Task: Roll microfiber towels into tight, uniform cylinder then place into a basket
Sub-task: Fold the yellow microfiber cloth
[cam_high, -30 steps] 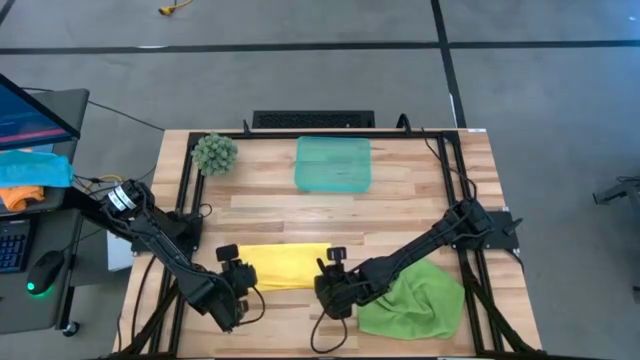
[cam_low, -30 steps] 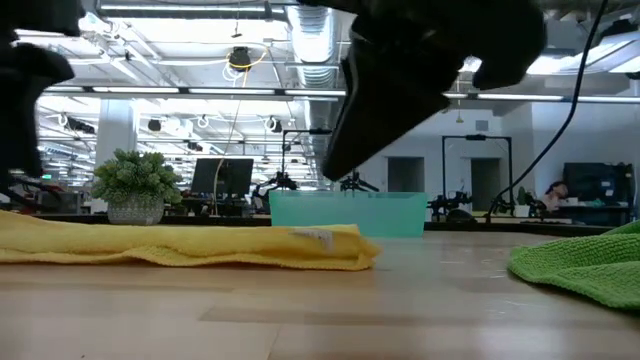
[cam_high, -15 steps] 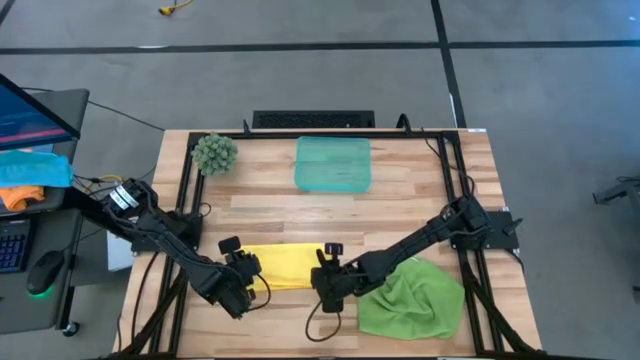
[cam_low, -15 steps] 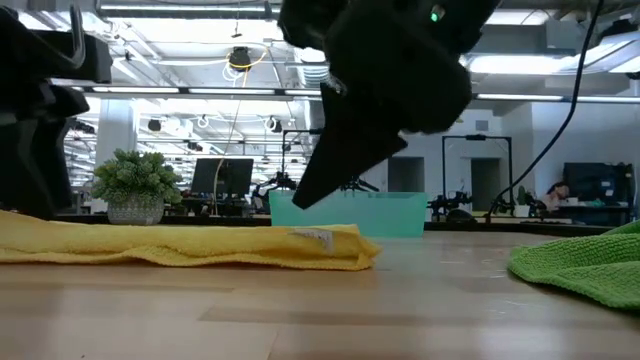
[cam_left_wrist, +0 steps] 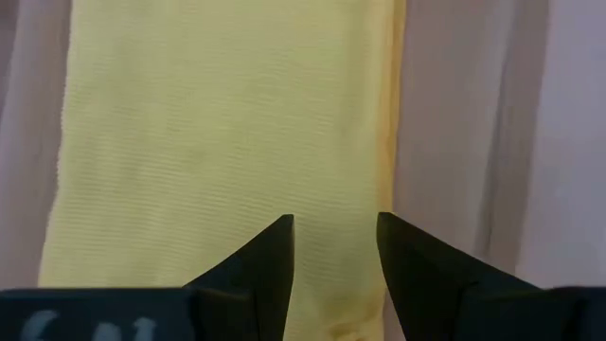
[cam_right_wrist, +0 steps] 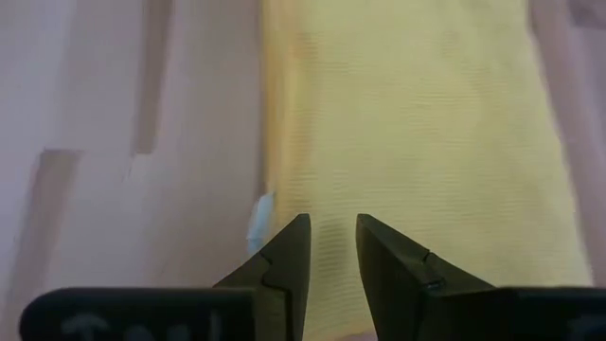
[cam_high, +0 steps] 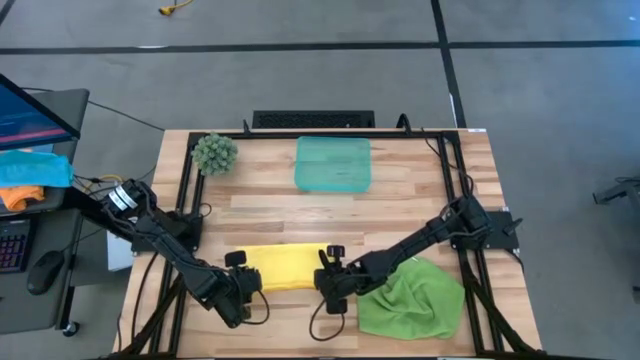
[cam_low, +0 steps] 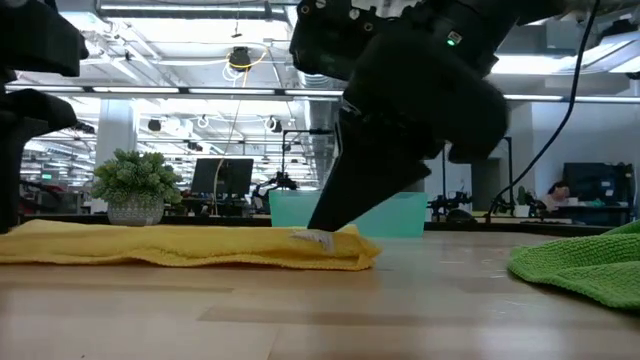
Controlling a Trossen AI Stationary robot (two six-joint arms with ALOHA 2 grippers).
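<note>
The yellow microfiber towel (cam_high: 285, 268) lies flat on the table as a folded strip, long way left to right, with a white tag (cam_low: 312, 237) at its right end. My left gripper (cam_left_wrist: 336, 220) stands open over the strip's left end, pointing steeply down. My right gripper (cam_right_wrist: 331, 220) stands open over the right end, close to the tag, with its fingertips low on the cloth in the low view. The green towel (cam_high: 410, 300) lies crumpled at the near right. The teal basket (cam_high: 333, 163) stands at the far middle. My left gripper is low over the yellow strip's left end (cam_left_wrist: 284, 189), but I cannot tell whether it touches. My right gripper's fingertips (cam_low: 318, 222) come slanting down from the right to the strip's right end beside the tag, and I cannot tell whether they touch.
A potted green plant (cam_high: 214, 153) sits at the far left corner. Bare wood lies between the yellow strip and the basket. Black frame rails run along the table's left and right sides. Off the table's left side stands a desk with blue and orange cloths (cam_high: 30, 175).
Both grippers have sunk toward the yellow towel's two ends and tipped more steeply downward. Their finger gaps look unchanged. The towel has stayed where it was.
</note>
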